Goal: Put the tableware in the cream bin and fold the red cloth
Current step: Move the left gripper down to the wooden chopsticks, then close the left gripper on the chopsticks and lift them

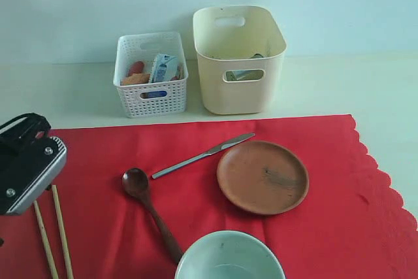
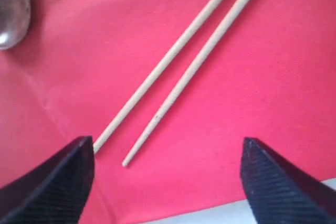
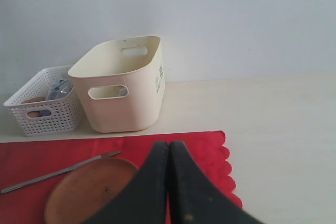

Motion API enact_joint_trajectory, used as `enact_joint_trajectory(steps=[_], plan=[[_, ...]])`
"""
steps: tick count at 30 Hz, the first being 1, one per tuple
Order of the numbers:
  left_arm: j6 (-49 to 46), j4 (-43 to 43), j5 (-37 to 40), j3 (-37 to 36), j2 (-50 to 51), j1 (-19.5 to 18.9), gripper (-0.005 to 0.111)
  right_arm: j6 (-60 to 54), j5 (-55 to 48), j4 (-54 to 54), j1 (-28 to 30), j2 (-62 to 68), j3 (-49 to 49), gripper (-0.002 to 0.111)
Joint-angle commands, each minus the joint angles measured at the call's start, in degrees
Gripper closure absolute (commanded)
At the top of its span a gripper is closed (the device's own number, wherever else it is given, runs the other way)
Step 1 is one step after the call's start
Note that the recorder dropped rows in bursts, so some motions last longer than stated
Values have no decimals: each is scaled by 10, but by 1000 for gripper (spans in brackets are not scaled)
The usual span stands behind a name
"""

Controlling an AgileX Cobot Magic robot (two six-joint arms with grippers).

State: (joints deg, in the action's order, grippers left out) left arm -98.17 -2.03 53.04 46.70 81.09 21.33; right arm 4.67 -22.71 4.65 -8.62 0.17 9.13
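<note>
Left wrist view: left gripper [image 2: 166, 145] gapes over the chopsticks [image 2: 198, 64]; right gripper [image 3: 169, 148] pinched empty; wooden spoon [image 1: 147, 204], table knife [image 1: 199, 156], brown plate [image 1: 262, 176], pale bowl [image 1: 228, 256], red cloth [image 1: 326, 227] all pending.

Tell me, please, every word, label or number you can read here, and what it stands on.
No text is legible.
On the cream bin: dark print on one side, too small to read.
On the milk carton in the white basket: printing too blurred to read.

Silver wrist housing [image 1: 29, 169] with screws [image 1: 48, 151] — black, cross-hatched pincer fingers [image 2: 52, 192]
</note>
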Motion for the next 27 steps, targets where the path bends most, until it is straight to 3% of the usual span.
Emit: enact_joint_trajectory(steps=[1,7,15,27], plan=[[-11,-4,-15,-2,43,25,36,0,6,0,0,-2,-2,108],[-40,-4,-36,-2,101,48,36,0,6,0,0,-2,-2,108],[-99,0,-51,-2,155,48,36,0,6,0,0,-2,-2,108],[-112,6,-93,-2,205,48,37,0,6,0,0,-2,-2,108]])
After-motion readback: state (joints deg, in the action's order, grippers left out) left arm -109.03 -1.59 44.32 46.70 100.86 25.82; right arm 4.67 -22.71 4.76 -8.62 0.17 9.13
